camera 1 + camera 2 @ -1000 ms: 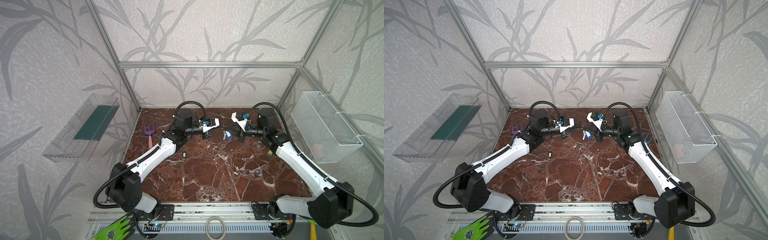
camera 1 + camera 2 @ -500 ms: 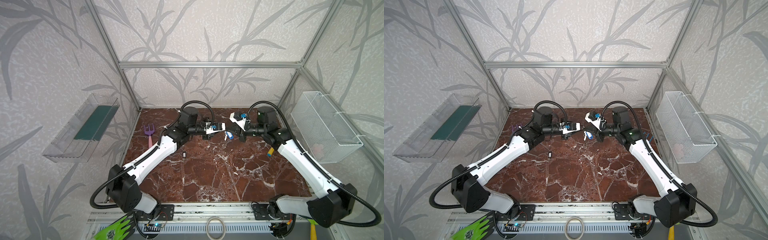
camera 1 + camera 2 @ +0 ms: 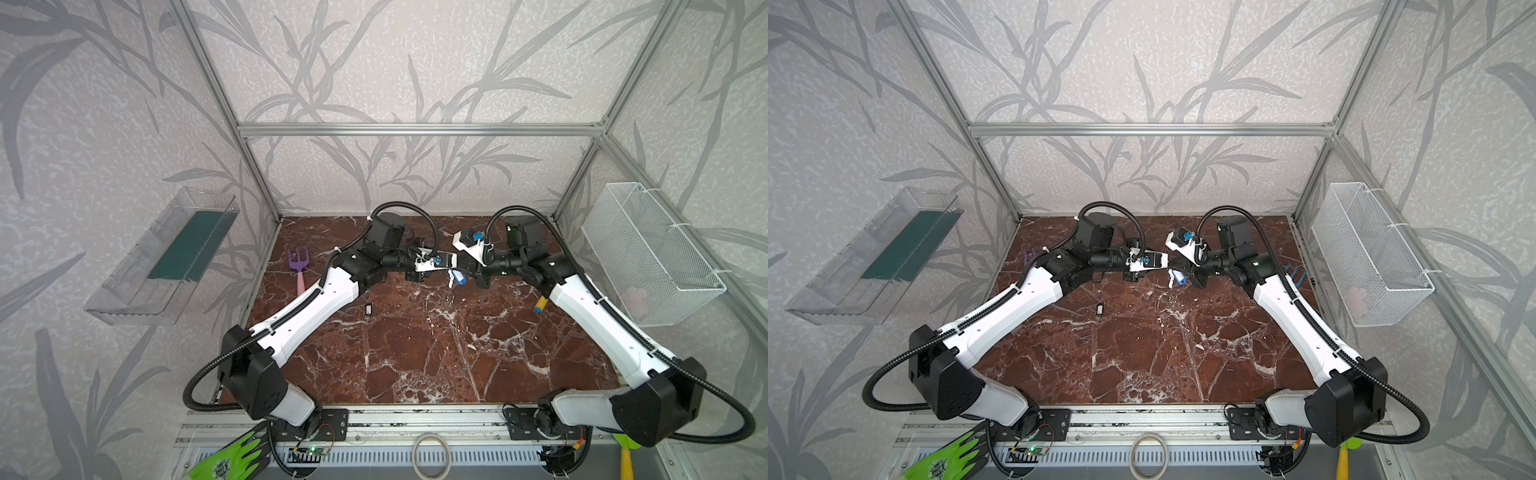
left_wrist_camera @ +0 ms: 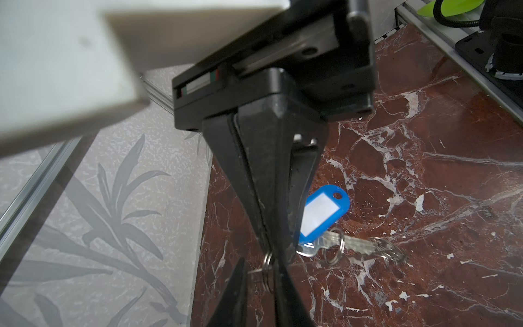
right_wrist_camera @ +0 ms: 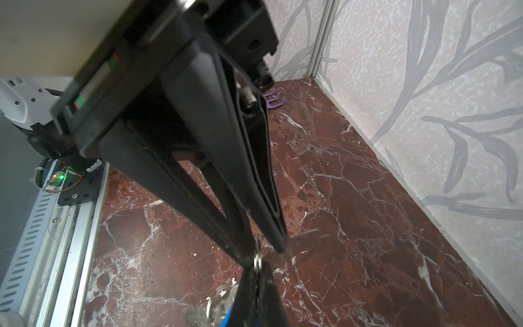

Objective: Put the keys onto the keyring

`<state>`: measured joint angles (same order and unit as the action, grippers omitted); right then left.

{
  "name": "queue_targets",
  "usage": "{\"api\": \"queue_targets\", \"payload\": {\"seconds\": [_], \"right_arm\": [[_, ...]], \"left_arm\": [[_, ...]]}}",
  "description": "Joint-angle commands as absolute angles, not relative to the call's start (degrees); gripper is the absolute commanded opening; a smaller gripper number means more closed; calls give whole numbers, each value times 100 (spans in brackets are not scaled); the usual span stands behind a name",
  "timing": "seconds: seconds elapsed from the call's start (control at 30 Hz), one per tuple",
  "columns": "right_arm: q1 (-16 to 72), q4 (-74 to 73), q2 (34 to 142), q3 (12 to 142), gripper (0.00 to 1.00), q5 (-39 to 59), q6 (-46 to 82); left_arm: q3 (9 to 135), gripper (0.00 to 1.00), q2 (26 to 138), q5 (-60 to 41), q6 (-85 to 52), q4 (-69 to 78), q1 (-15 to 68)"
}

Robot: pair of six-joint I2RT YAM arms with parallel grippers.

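Blue-tagged key [image 4: 322, 215] hangs just beside the right gripper [image 4: 273, 254], whose jaws are pressed together on a small split ring [image 4: 267, 267]. Left gripper [image 4: 260, 274] stands slightly spread around that ring, while the black-and-white key [image 3: 368, 308] lies on the marble tabletop [image 3: 415, 353], well apart from both.

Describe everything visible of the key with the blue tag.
The key with the blue tag is small, silver metal, on a thin split ring, with more tiny rings at its blade tip. Its blue plastic tag has a white label window and a hole at one end. The right gripper, shut on a small ring beside the key's head, hides the tag's corner. Whether it touches the tabletop is unclear.
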<state>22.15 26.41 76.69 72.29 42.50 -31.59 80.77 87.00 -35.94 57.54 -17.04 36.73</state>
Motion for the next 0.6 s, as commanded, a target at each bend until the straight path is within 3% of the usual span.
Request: {"api": "queue_targets", "payload": {"seconds": [0.0, 0.57], "right_arm": [[2241, 2602, 7555, 7361, 0, 4270, -3292], [2276, 2227, 7384, 7005, 0, 4520, -3730]], "left_arm": [[8314, 20, 8823, -3534, 6028, -2156, 3703], [8631, 11, 9078, -3756, 6094, -2344, 3710]]}}
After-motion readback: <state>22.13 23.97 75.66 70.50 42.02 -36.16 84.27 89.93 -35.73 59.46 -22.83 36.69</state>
